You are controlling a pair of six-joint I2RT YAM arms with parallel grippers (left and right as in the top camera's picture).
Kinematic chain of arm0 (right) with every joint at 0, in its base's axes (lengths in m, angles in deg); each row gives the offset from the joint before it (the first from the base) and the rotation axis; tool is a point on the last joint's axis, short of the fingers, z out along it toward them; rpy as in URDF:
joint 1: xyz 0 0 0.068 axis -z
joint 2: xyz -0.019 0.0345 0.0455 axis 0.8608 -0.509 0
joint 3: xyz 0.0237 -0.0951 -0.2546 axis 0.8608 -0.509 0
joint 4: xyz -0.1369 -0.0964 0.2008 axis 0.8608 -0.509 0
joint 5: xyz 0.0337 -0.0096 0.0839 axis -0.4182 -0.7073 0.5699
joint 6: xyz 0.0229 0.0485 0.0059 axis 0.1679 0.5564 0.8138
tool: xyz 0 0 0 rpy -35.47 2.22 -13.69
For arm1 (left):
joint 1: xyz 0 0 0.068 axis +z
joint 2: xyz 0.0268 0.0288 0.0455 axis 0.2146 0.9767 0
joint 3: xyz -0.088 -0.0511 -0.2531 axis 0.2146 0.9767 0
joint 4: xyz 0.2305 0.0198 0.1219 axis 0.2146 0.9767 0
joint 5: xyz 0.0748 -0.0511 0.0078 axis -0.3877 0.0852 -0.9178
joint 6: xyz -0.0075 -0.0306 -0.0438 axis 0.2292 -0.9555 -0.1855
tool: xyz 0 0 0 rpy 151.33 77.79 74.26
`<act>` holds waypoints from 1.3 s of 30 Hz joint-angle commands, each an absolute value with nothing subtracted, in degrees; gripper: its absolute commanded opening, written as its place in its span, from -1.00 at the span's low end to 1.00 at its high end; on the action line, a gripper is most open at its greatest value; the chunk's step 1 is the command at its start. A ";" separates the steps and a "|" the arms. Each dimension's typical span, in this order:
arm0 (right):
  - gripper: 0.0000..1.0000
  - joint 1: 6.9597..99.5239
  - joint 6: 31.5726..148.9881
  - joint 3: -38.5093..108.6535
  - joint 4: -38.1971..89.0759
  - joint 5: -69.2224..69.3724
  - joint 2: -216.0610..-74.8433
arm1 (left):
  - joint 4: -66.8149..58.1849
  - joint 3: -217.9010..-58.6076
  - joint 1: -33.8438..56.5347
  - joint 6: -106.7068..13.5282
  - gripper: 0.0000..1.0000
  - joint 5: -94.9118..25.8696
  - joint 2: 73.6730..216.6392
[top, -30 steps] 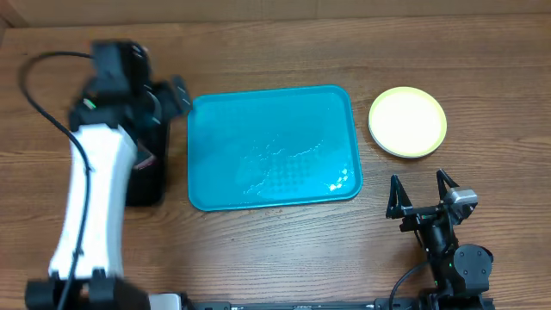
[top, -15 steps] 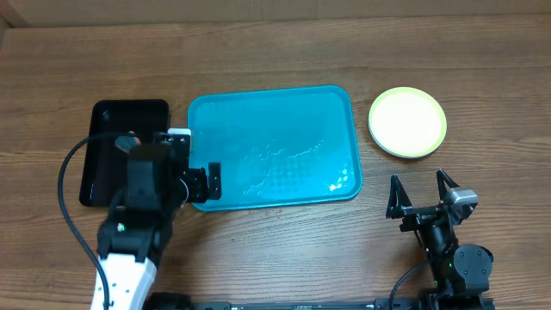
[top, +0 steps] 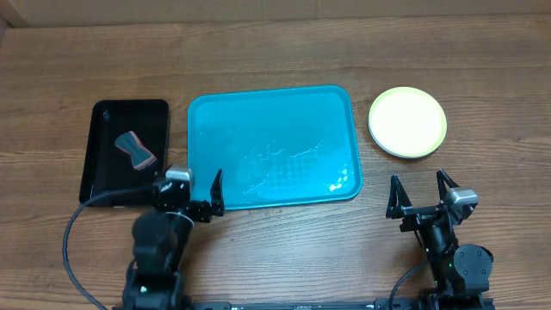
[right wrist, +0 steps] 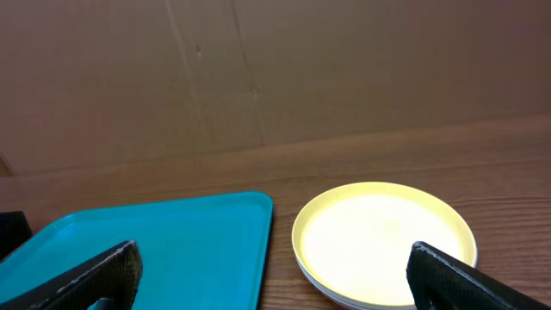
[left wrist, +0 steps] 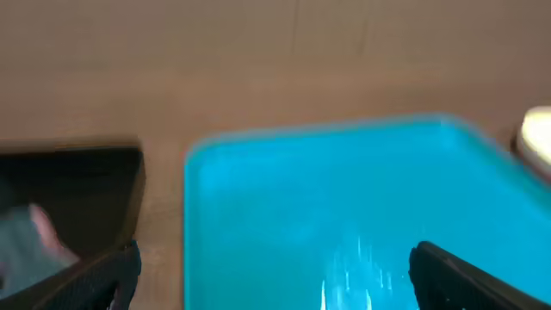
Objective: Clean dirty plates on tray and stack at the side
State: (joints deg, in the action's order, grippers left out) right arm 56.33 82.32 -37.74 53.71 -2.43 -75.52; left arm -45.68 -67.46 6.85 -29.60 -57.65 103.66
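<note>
The turquoise tray [top: 271, 146] lies mid-table with nothing on it, only wet glints on its floor. The plates [top: 407, 121] sit stacked on the wood right of the tray, a yellow-green one on top. My left gripper [top: 191, 186] hangs open at the tray's front-left corner. In the left wrist view the tray [left wrist: 344, 207] fills the space between the spread fingers [left wrist: 469, 275]. My right gripper [top: 422, 193] stands open just in front of the stack. The right wrist view shows the plates [right wrist: 383, 237] and the tray's corner [right wrist: 155, 245] ahead of its empty gripper [right wrist: 271, 280].
A black tray [top: 108, 164] lies left of the turquoise one, with a small grey-teal scrubber [top: 135, 151] resting on it. In the left wrist view the black tray [left wrist: 77, 185] shows at the left. Bare wood surrounds everything; a cardboard wall [right wrist: 275, 69] stands behind.
The left arm has drawn back from over the black tray to the table's front, uncovering the scrubber lying on that tray. The right arm and the plates have not moved.
</note>
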 commanded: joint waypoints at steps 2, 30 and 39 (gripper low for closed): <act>1.00 56.53 82.15 -38.36 53.89 -3.00 -74.84 | -52.74 -60.23 6.88 -28.55 1.00 -58.10 97.91; 1.00 56.53 82.15 -38.36 53.91 -3.00 -74.84 | -34.01 -58.63 9.00 -28.55 1.00 -61.25 73.69; 1.00 56.53 82.15 -38.36 53.89 -3.00 -74.84 | -34.01 -58.63 9.00 -28.52 0.99 -61.93 73.69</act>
State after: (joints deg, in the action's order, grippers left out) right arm 56.31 82.35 -37.74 53.67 -2.45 -75.52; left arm -34.16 -58.85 8.73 -29.60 -60.86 74.42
